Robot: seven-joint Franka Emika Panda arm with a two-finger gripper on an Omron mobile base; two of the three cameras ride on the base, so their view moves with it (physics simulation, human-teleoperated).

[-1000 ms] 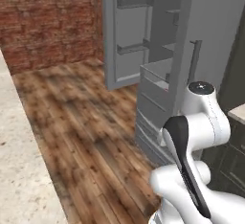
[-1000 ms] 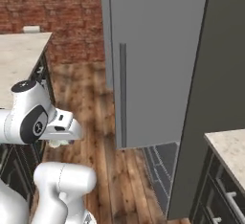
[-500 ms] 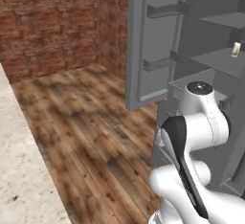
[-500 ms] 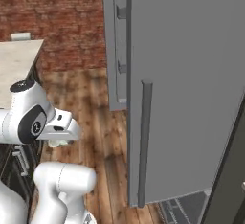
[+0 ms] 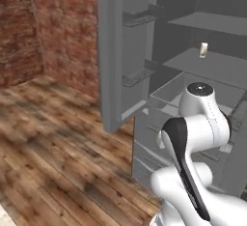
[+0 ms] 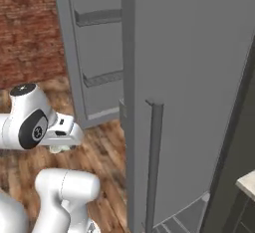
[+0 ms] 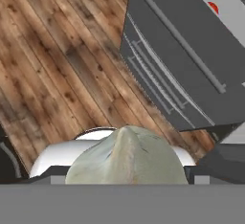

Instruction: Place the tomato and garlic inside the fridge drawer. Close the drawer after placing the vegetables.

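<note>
Garlic [image 7: 125, 157], pale pointed bulb, apparently pinched in jaws, above grained wood floor [image 7: 52, 60].

The garlic [image 7: 127, 156] sits between the fingers, above the wooden floor [image 7: 52, 70]. Far right, the tomato [image 7: 213, 8] lies in the fridge drawer [image 7: 225, 7].
</note>
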